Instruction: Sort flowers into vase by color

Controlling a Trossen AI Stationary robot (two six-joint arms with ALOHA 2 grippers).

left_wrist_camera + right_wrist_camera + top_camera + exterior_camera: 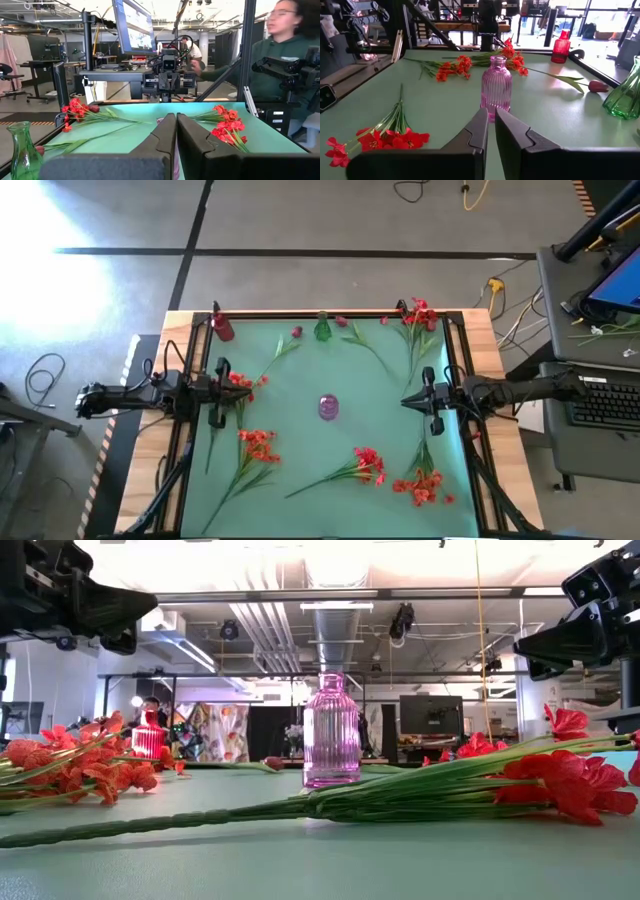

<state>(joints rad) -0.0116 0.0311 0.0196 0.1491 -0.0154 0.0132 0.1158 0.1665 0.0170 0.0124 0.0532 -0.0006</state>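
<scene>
Above mat | L pincer (217, 392) closed, empty | R pincer (408, 401) closed, empty, facing pink vase (328, 407)

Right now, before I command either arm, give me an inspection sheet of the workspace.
Surface: green mat on a wooden table, flat.
Job's things: red flowers lie scattered, none in a vase; pink vase stands mid-mat, green vase and red vase stand along the far edge.
Clutter: nothing seen on the mat.
Grippers: left tool shut and empty; right tool shut and empty; both hover at the mat's sides.
Cables: loose leads off the table's far right corner.
Surroundings: person beyond the right side.
</scene>
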